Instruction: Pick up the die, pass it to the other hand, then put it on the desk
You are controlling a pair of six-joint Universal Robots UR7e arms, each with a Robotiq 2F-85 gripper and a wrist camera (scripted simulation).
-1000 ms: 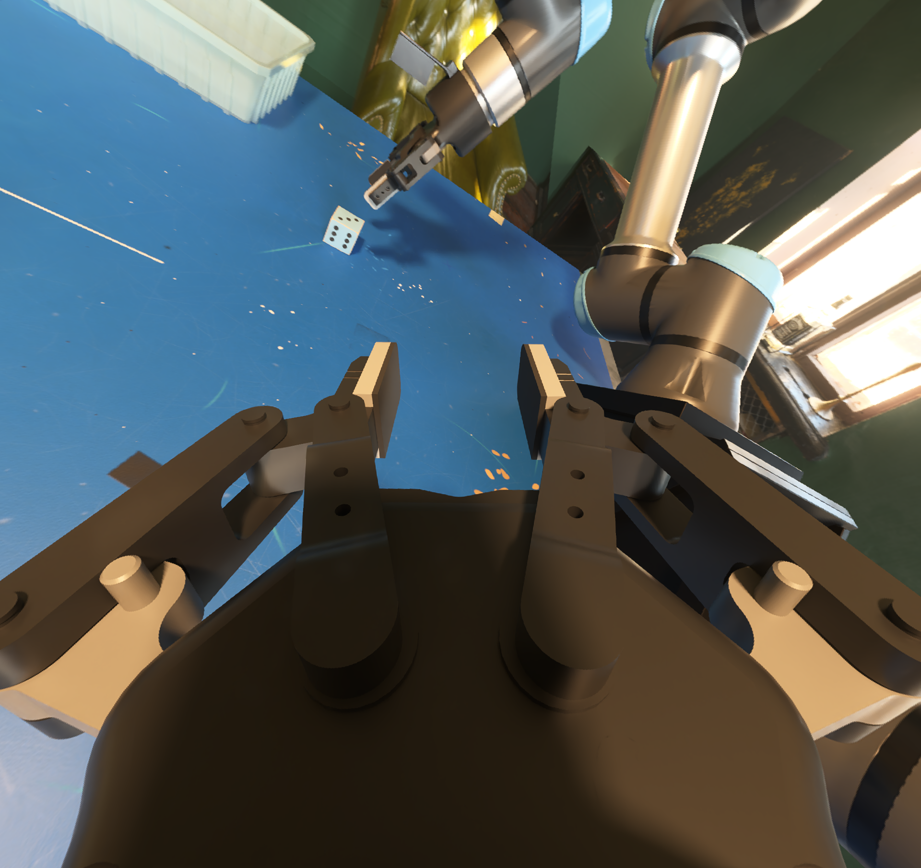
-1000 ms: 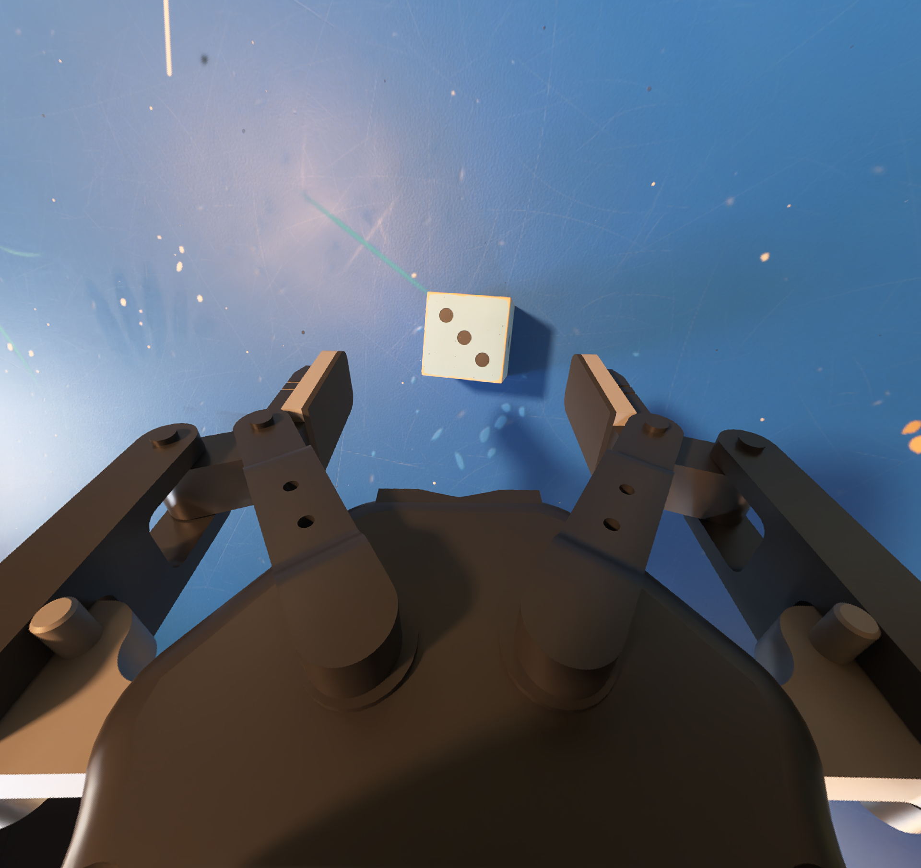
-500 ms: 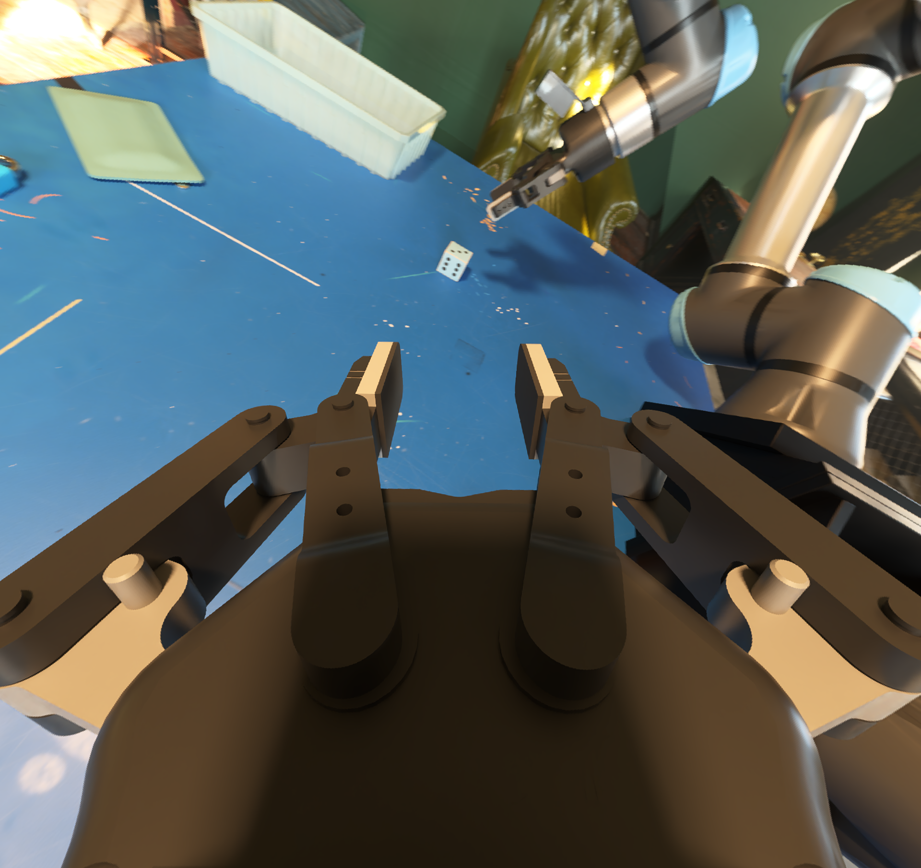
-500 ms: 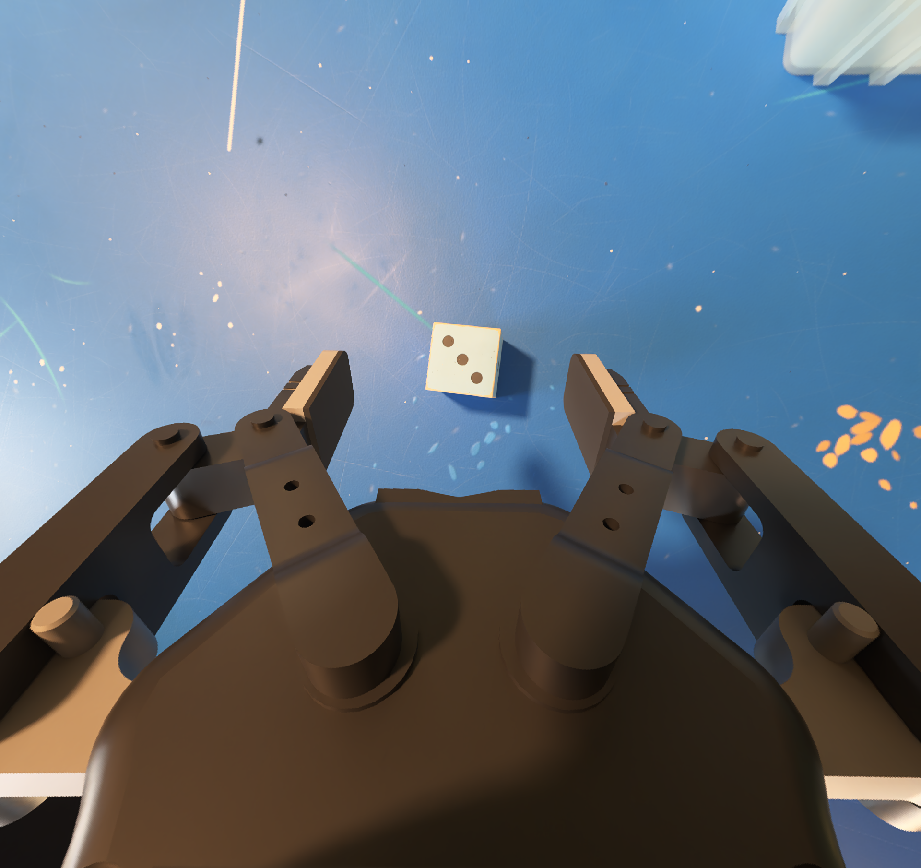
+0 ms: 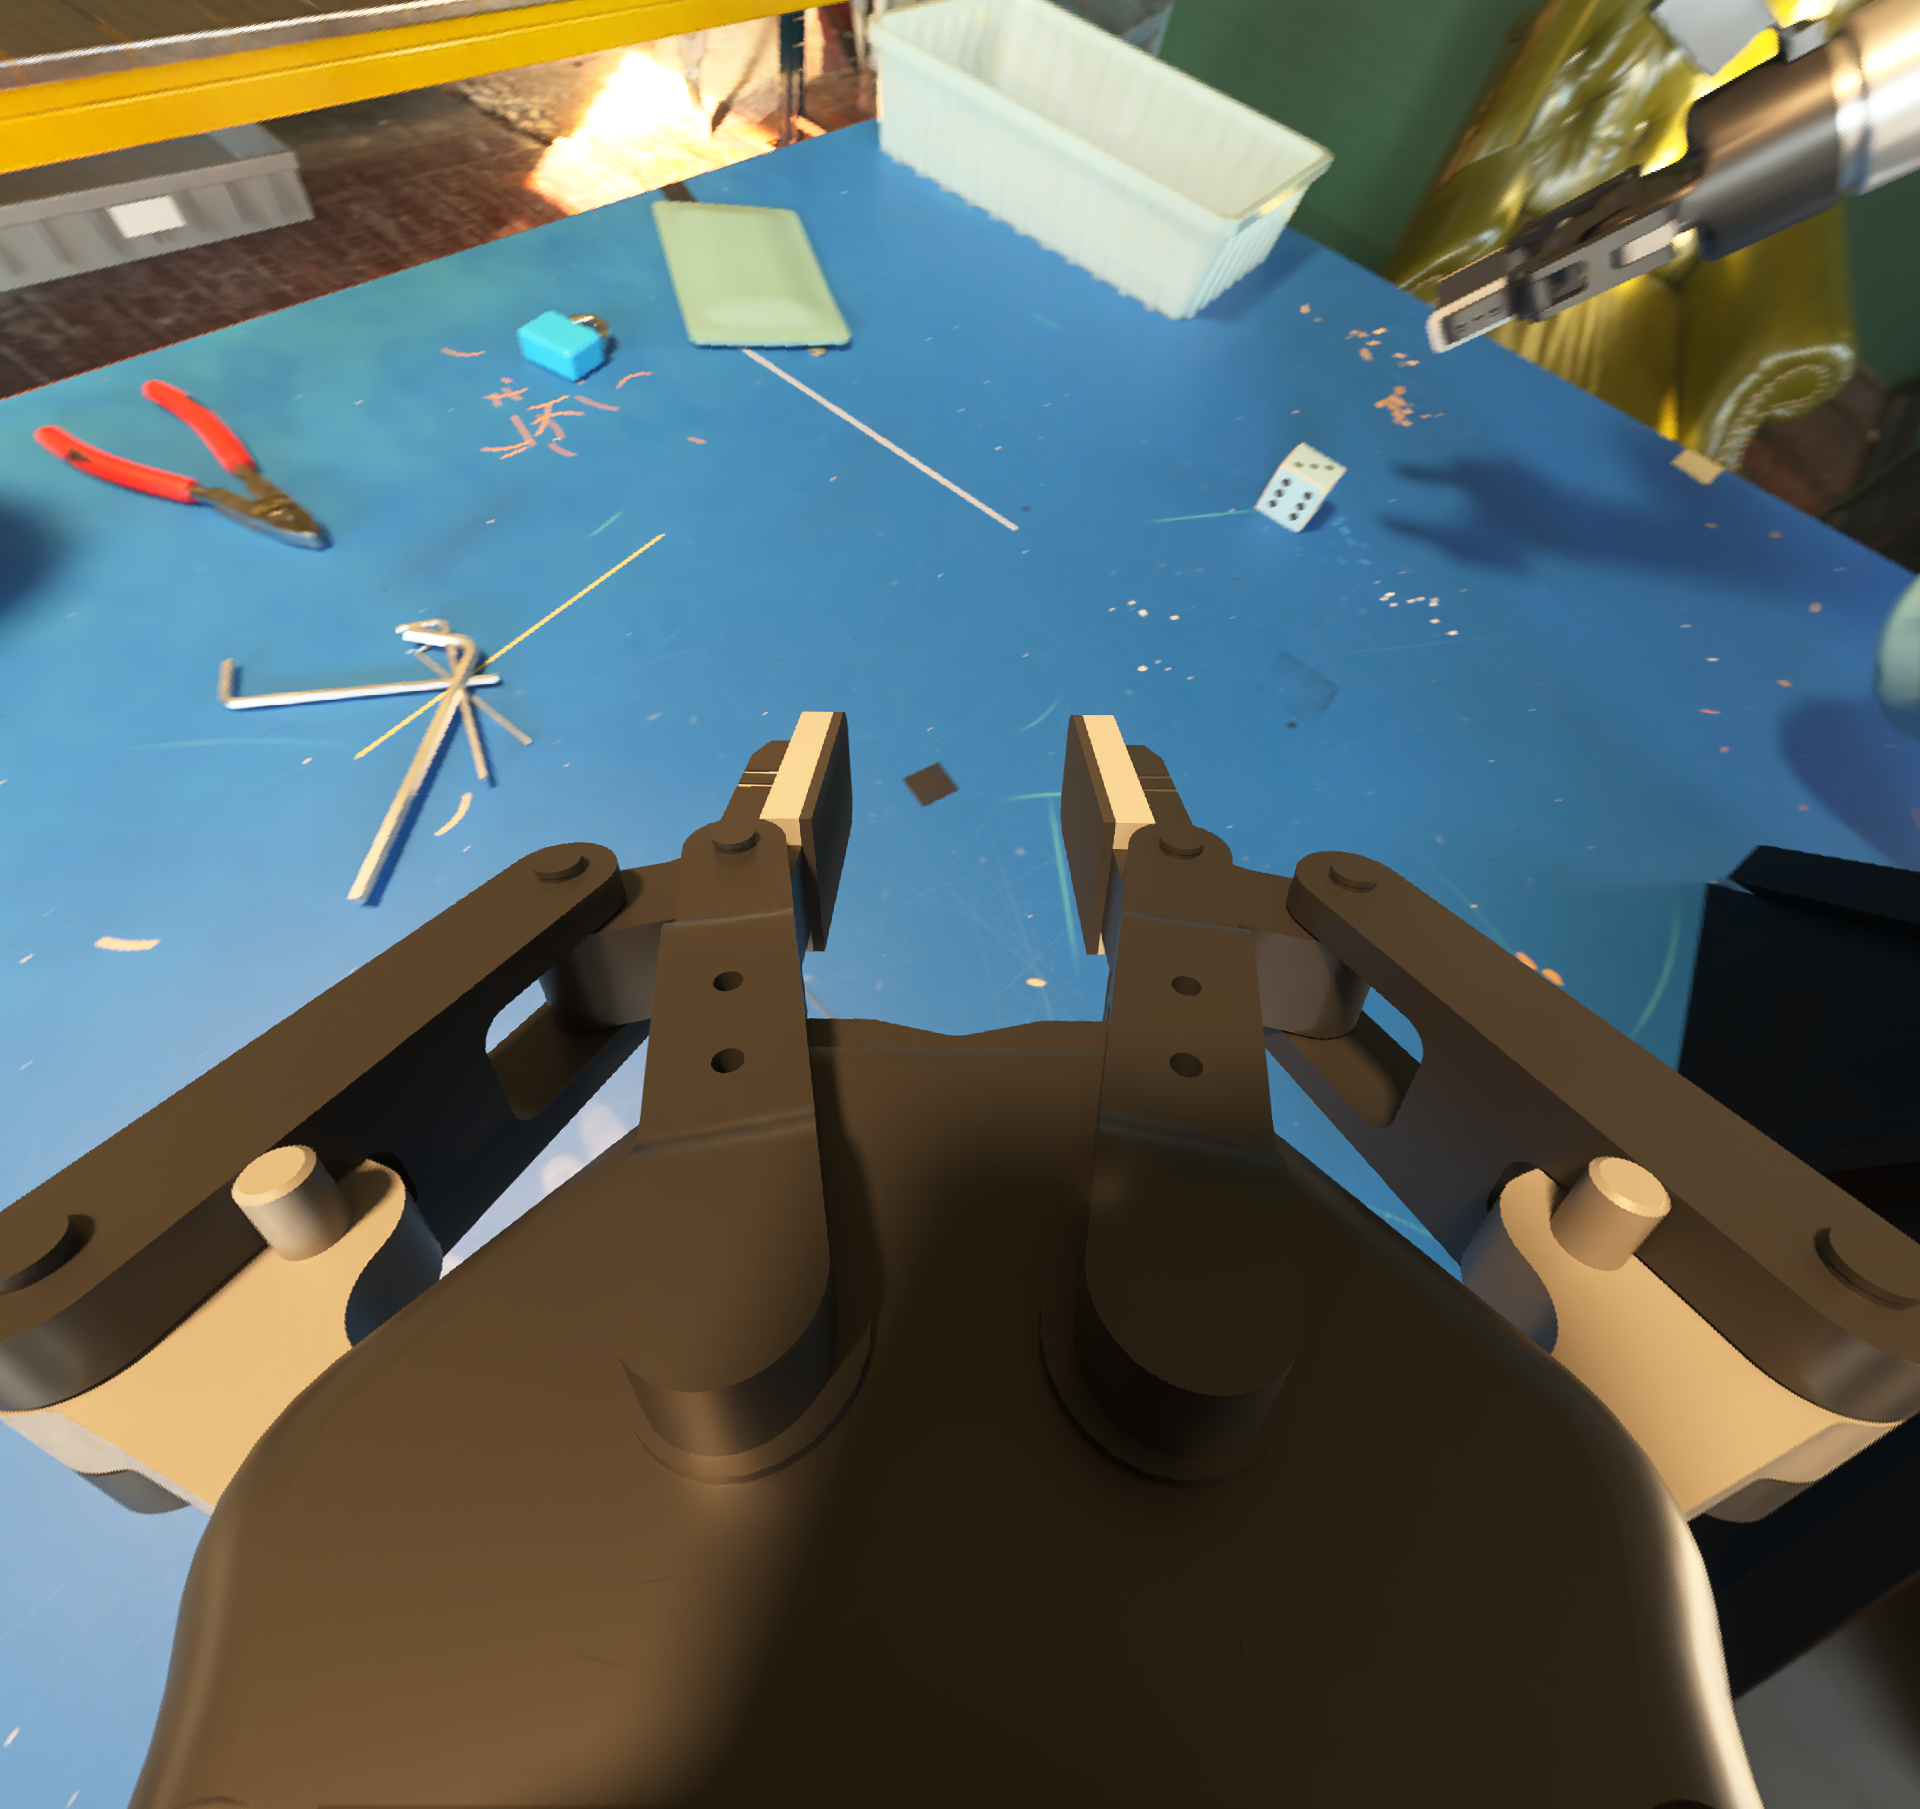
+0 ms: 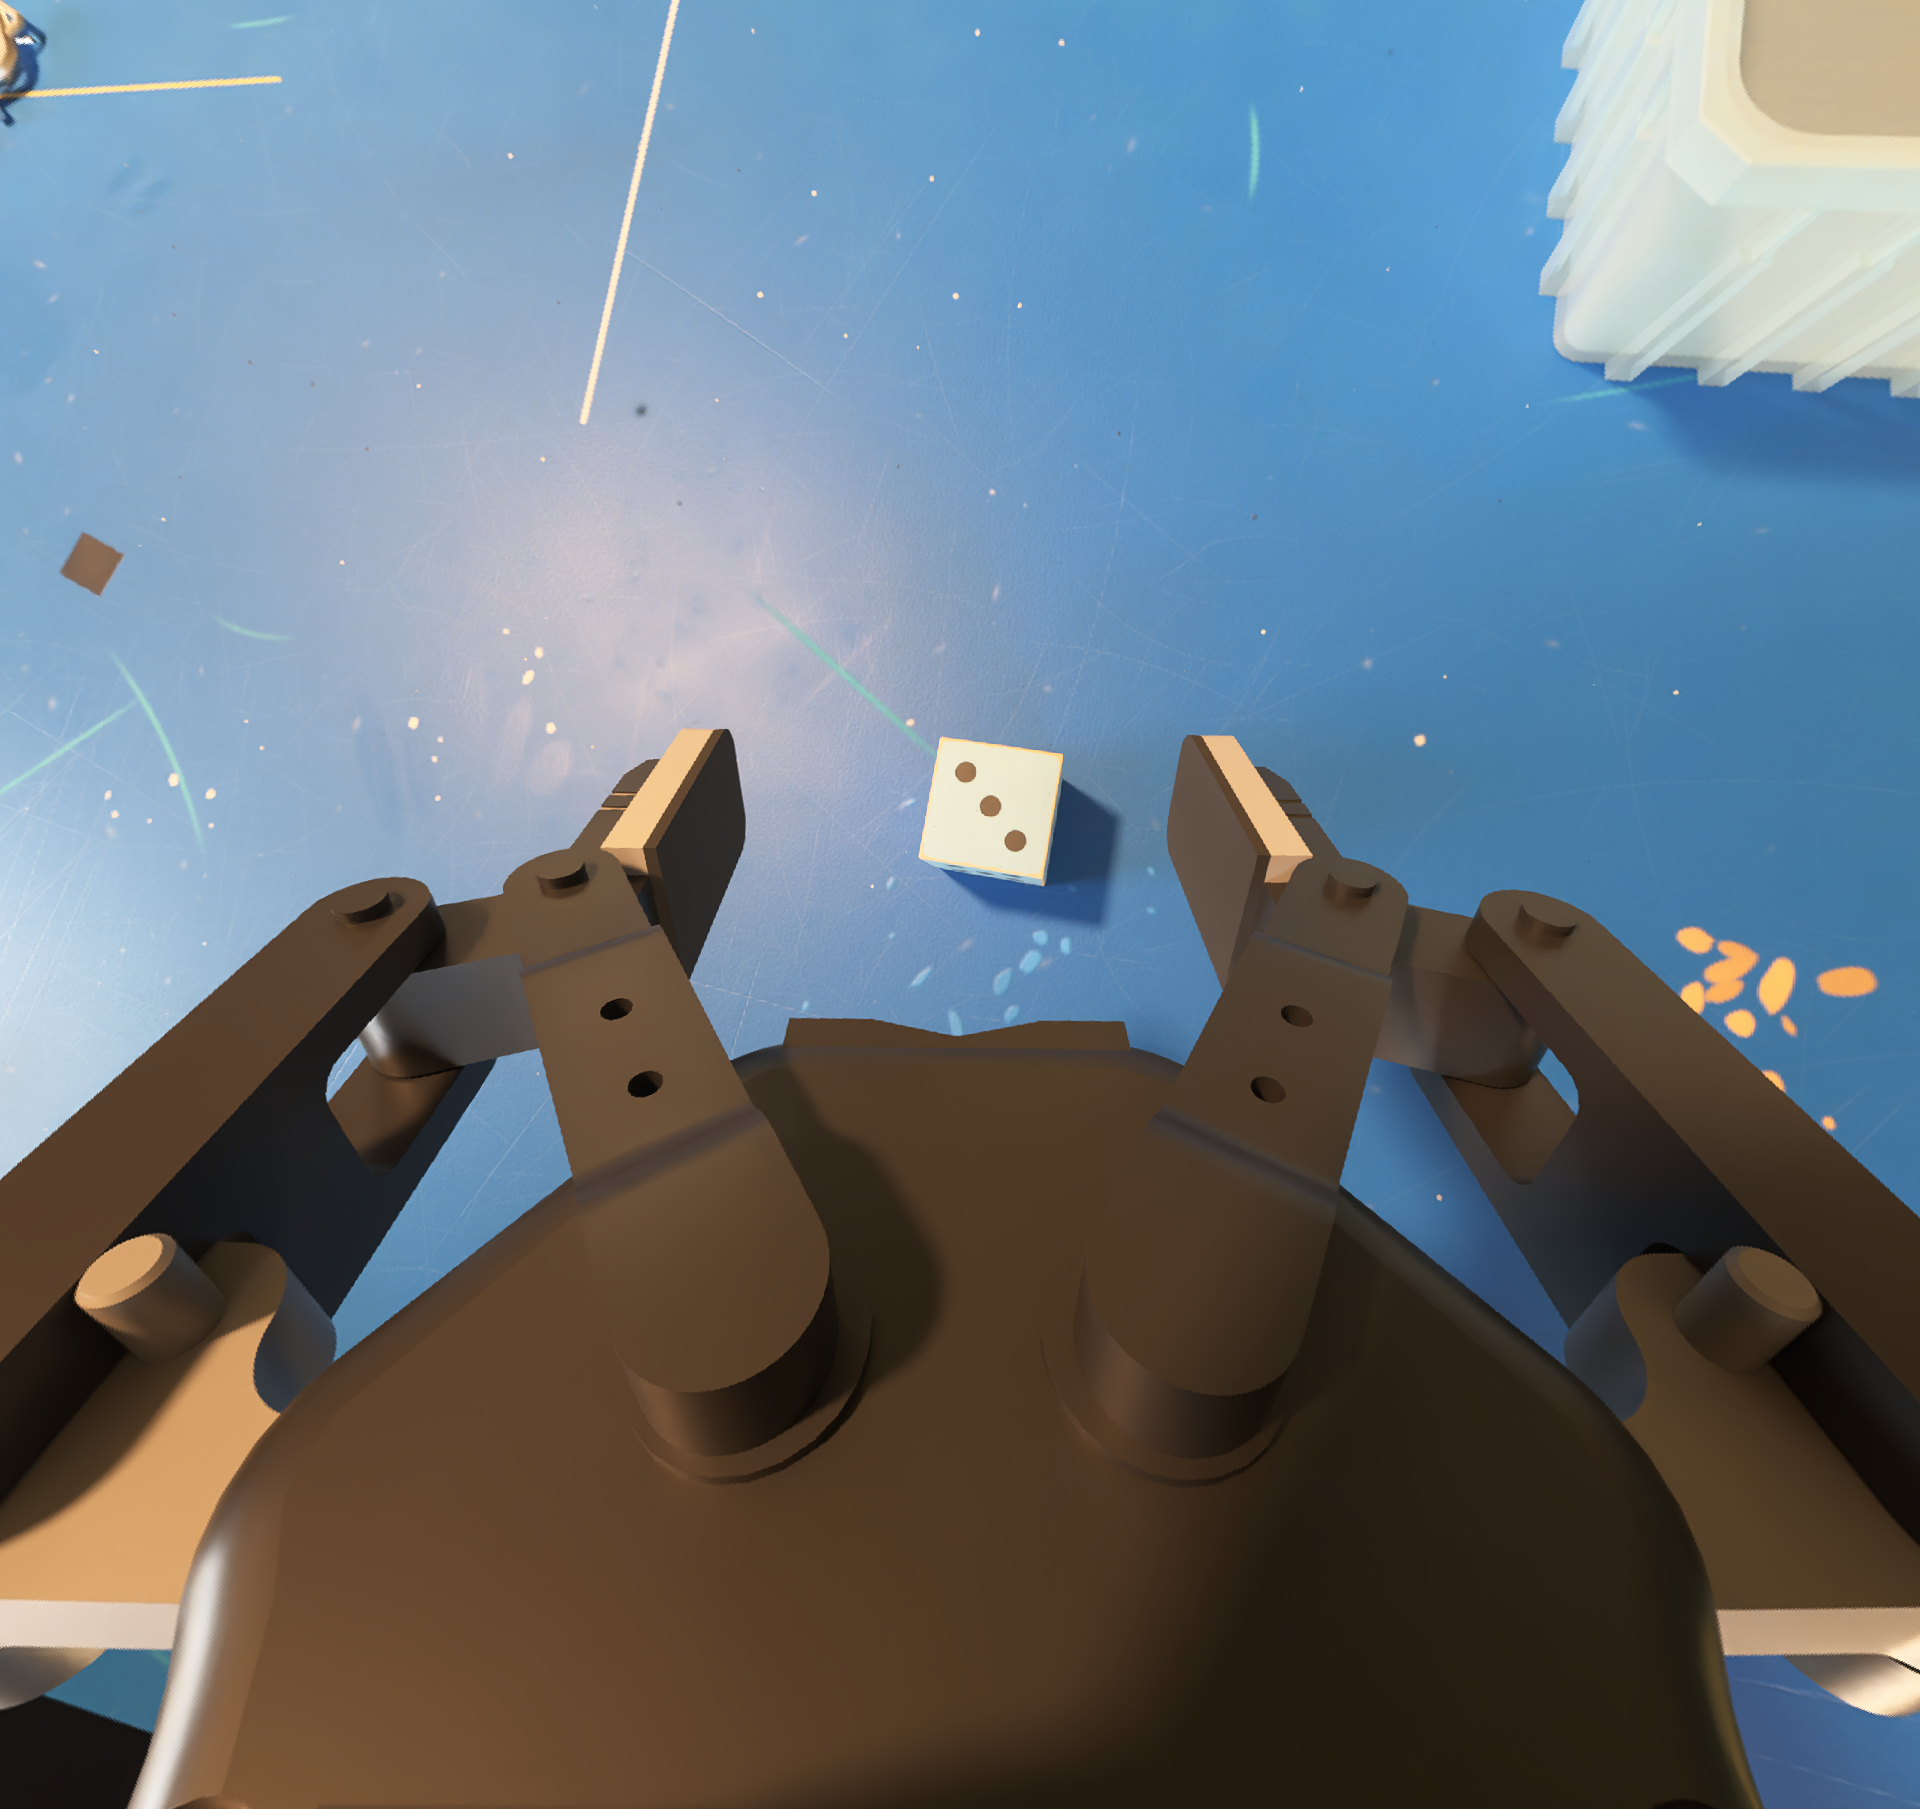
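One blue desk fills both views, scratched and flecked with pale and orange specks, with thin straight lines drawn across it. At its far edge stands a long pale ribbed bin, open at the top; the right wrist view catches one corner of it. Beside the bin a flat pale green tray lies on the desk. Behind the desk's far corner a glossy yellow-gold object leans against a green wall.

The right gripper hangs above the desk with its fingers spread wide and nothing between the pads; in the left wrist view it shows in the upper right, raised clear of the surface, its shadow falling on the desk beyond the die. The left gripper is also released, its pads parted and empty, well apart from the die.

Nearer the left side lie red-handled pliers, a loose bundle of hex keys and a small blue padlock near some orange scribbles.

The die rests on the desk, white with dark pips, three pips facing up. It sits under the right gripper, between the lines of the two fingers, touching neither. In the left wrist view it stands alone on the desk's right side. A small dark square patch marks the desk just ahead of the left gripper.
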